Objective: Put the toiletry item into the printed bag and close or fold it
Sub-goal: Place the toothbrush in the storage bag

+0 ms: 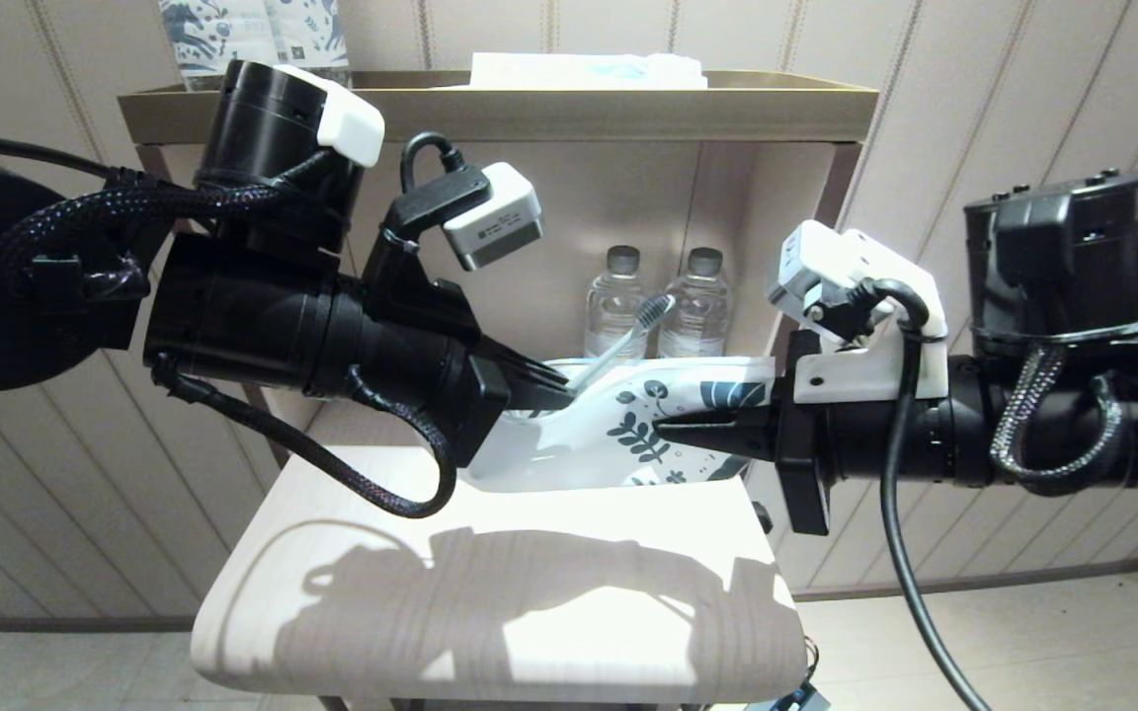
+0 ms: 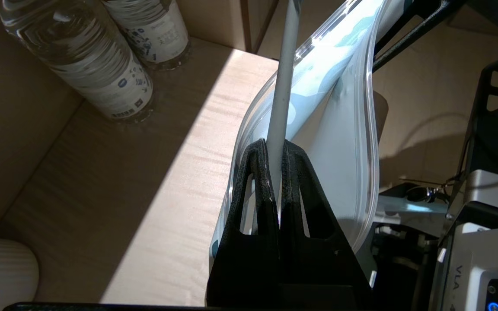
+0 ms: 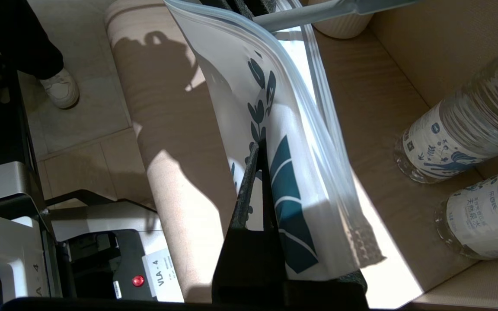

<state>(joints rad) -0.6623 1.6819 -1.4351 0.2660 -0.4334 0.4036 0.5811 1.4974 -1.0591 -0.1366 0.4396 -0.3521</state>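
The printed bag [image 1: 609, 430] hangs in the air over the back of the table, white with dark blue leaves at its right end. My right gripper [image 1: 668, 427] is shut on that printed end [image 3: 275, 129], its fingertips [image 3: 255, 149] pinching the plastic. My left gripper [image 1: 549, 390] is shut on the handle of the toiletry item, a slim grey toothbrush [image 1: 618, 341] that slants up to the right, bristle head above the bag. In the left wrist view the handle [image 2: 284, 86] sits between the fingers [image 2: 257, 172] in front of the bag's gaping mouth [image 2: 344, 142]. Whether its lower end is inside, I cannot tell.
Two water bottles [image 1: 616, 306] [image 1: 692, 301] stand in the shelf niche just behind the bag. A pale wooden table [image 1: 490, 592] lies below both arms. A white ribbed cup [image 2: 2, 268] sits near the left side. A tray-like shelf top [image 1: 490, 99] runs above.
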